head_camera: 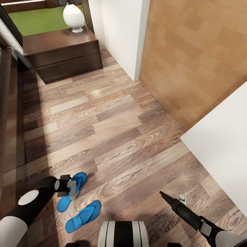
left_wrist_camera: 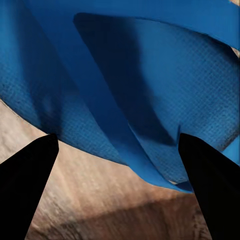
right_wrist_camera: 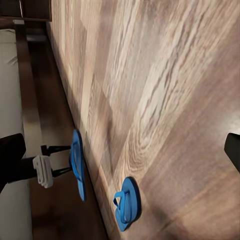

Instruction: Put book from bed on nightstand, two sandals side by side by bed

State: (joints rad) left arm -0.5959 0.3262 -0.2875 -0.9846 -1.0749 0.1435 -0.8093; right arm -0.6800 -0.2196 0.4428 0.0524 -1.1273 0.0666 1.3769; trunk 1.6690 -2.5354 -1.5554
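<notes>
- Where the plank floor (head_camera: 113, 116) runs along the dark bed frame (head_camera: 8, 113) at its left edge, one blue sandal lies near the bottom of the head view; another is held up off the floor by the left gripper.
- Far sandal (head_camera: 73, 190): left gripper (head_camera: 71, 189) directly over it. Left wrist view shows the two dark fingers (left_wrist_camera: 27, 190) spread apart, blue sole (left_wrist_camera: 150, 90) between them, very close.
- Right wrist view: this sandal (right_wrist_camera: 77, 167) appears edge-on with the left gripper (right_wrist_camera: 60, 160) against it, prongs either side.
- Near sandal (head_camera: 83, 216): flat on the floor, sole down, just beside the first, not touching it; straps visible from the right wrist (right_wrist_camera: 126, 202).
- Right gripper (head_camera: 171, 199): above bare floor, well apart from both sandals. Fingers show at opposite edges of its own wrist view (right_wrist_camera: 232, 150), spread wide, nothing between.
- Nightstand (head_camera: 61, 51): against the far end of the floor, two drawers, white lamp base (head_camera: 73, 16) on its top.
- White wall (head_camera: 219, 144) and tan panel (head_camera: 192, 51) bound the floor's right side.
</notes>
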